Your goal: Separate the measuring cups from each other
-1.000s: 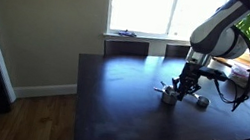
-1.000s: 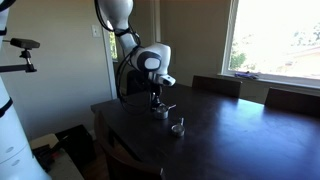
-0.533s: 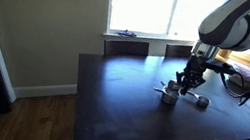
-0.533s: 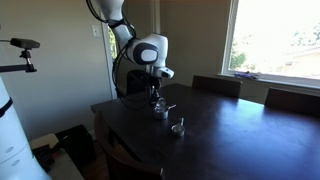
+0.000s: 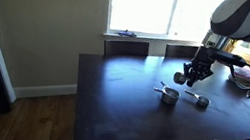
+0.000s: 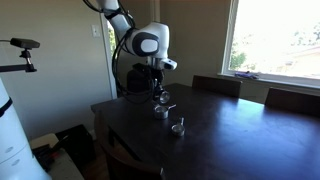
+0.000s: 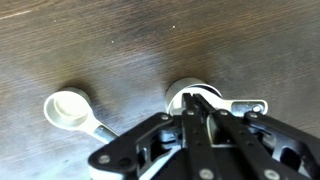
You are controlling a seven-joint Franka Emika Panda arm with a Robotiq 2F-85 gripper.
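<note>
**Cups look split already, gripper hanging over them**

Two measuring cups (image 5: pixel 169 96) sit on the dark counter (image 5: pixel 121 95), with the left cup (image 7: pixel 68 105) and the right cup (image 7: pixel 185 97) clearly apart and bare counter between them. The gripper (image 5: pixel 186 78) hovers above them, right over the right cup in the wrist view, fingers pressed together with a small metal measuring cup pinched between them. I'd guess the separating is basically done. Next move is probably just setting the held cup down, unless another cup is nested inside, which I can't tell.
</note>
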